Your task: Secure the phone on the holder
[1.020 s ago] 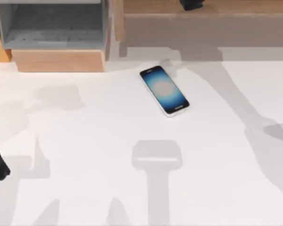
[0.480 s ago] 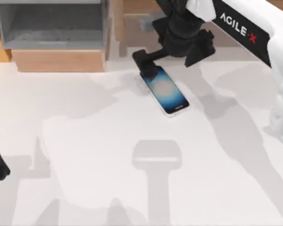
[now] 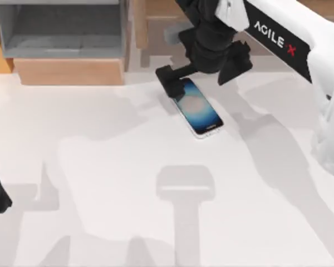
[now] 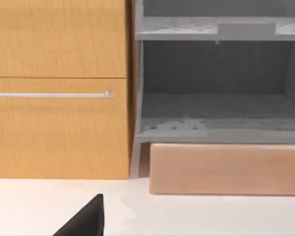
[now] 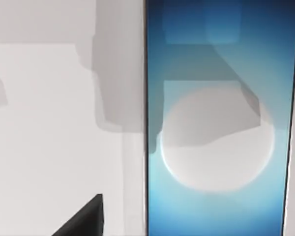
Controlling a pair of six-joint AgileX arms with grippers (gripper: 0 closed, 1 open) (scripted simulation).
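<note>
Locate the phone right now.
In the top view the phone lies flat on the white table, slightly right of centre toward the back, with the right end effector over its far end.

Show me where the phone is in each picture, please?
Top view: the phone lies flat at the table's far middle, with the right gripper over its far end.
Left wrist view: not in it.
Right wrist view: the phone up close.
Shared landmark: the white table.
</note>
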